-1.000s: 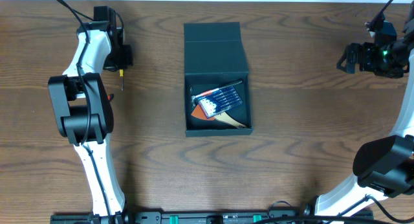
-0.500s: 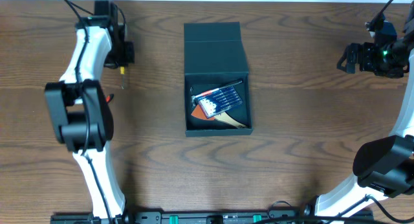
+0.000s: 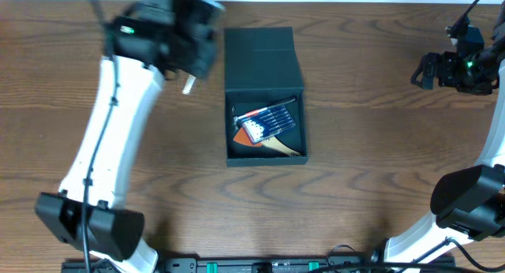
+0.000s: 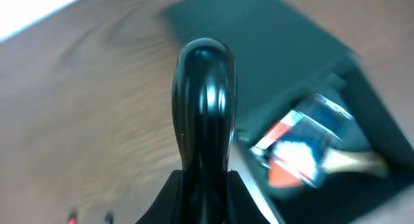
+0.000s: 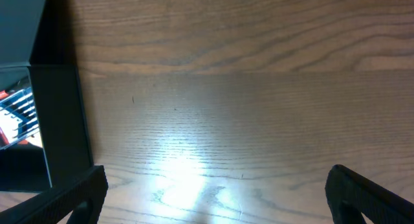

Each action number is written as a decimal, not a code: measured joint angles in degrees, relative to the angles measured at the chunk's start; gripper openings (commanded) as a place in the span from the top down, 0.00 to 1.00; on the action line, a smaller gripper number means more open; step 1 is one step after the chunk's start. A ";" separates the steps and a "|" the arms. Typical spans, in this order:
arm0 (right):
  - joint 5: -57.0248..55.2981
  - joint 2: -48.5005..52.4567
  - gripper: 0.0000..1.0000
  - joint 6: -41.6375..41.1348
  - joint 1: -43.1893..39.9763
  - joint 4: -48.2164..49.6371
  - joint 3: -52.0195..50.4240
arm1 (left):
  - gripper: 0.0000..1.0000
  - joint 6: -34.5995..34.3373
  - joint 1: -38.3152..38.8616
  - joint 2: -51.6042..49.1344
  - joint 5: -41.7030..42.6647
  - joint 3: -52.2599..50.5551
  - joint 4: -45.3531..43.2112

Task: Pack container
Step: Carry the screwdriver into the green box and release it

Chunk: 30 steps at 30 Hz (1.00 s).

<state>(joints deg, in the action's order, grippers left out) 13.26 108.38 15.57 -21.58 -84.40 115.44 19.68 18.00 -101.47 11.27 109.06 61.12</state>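
The container point(image 3: 265, 151), a dark teal-grey box, sits open mid-table with its flap lid point(image 3: 259, 48) laid back. Inside lie a clear pack of small tools point(image 3: 267, 121) and a wooden-handled piece point(image 3: 286, 149). My left gripper point(image 3: 191, 70) hovers just left of the lid, blurred by motion. In the left wrist view it point(image 4: 206, 188) is shut on a glossy black tool handle point(image 4: 204, 101), with the container point(image 4: 272, 49) beyond to the right. The tool's pale tip point(image 3: 188, 87) pokes out below the gripper. My right gripper point(image 3: 430, 71) stands open at the far right; between its fingers point(image 5: 217, 198) is only bare wood.
The table point(image 3: 355, 186) is brown wood grain. The container's wall point(image 5: 61, 120) shows at the left edge of the right wrist view. The arm bases stand at the front left point(image 3: 91, 226) and front right point(image 3: 465, 198).
My left arm has swung fast from the far left to just beside the container's lid, carrying the black-handled tool. The right arm has not moved.
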 measured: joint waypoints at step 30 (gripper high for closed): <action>0.02 0.00 0.01 -0.02 0.00 0.00 0.00 | 0.94 22.58 14.75 -24.90 5.31 -1.75 5.27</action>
<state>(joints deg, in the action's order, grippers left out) 13.28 108.38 15.55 -21.58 -84.40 115.44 42.26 32.75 -126.37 16.58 107.31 66.39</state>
